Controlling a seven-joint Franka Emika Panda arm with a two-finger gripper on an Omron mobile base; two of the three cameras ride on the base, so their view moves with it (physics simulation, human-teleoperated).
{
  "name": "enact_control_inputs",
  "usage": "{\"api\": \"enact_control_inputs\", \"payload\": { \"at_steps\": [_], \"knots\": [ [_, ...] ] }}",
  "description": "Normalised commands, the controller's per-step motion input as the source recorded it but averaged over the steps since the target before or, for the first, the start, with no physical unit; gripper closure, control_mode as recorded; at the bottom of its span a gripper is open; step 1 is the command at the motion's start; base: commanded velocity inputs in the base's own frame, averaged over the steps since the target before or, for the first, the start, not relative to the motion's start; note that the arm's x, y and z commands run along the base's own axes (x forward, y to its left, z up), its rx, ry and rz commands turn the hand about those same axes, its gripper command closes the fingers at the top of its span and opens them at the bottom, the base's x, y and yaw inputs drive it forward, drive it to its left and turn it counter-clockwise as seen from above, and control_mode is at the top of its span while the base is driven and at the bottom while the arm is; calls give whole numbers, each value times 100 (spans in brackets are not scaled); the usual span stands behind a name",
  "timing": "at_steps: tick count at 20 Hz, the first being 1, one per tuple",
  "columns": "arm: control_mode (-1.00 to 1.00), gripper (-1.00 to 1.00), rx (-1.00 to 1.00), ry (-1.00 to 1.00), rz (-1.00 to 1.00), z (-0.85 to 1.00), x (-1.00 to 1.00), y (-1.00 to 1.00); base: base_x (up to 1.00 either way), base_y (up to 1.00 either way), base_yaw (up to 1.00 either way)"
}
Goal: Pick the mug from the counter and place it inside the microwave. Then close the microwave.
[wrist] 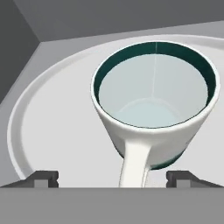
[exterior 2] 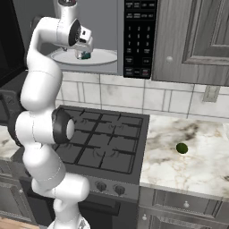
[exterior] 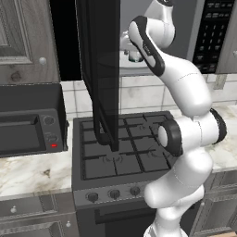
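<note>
The mug (wrist: pixel 153 105) stands upright on the white round plate (wrist: pixel 57 127) inside the microwave (exterior 2: pixel 138 36), its white handle pointing toward the camera. My gripper (wrist: pixel 113 177) is open just above it, with one dark fingertip (wrist: pixel 43 177) far to each side of the handle and neither touching the mug. From the right base view the mug (exterior 2: pixel 83 55) sits on the plate (exterior 2: pixel 103 57) directly under my gripper (exterior 2: pixel 83 50). The left base view has the mug (exterior: pixel 134 57) partly hidden behind my arm. The microwave door (exterior: pixel 99 69) hangs wide open.
The open door juts out over the stove (exterior: pixel 120 148), left of my arm. A black toaster oven (exterior: pixel 28 120) with a red light stands on the counter at left. On the marble counter (exterior 2: pixel 197 165) to the right lies a small dark green round object (exterior 2: pixel 181 148).
</note>
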Motion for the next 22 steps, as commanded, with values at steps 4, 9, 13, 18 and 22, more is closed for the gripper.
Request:
{"api": "enact_control_inputs", "payload": {
  "at_steps": [4,9,13,18,22],
  "knots": [
    [-100,-100,-5,0,0,0,-28,-8,0,0,0],
    [-100,-100,-5,0,0,1,-39,-1,0,0,0],
    [-100,-100,-6,-4,0,-4,-55,0,0,0,0],
    [-100,-100,-7,-18,0,-12,-38,-5,0,0,0],
    [-100,-100,-1,-22,0,-2,-32,-17,0,0,0]
  ]
}}
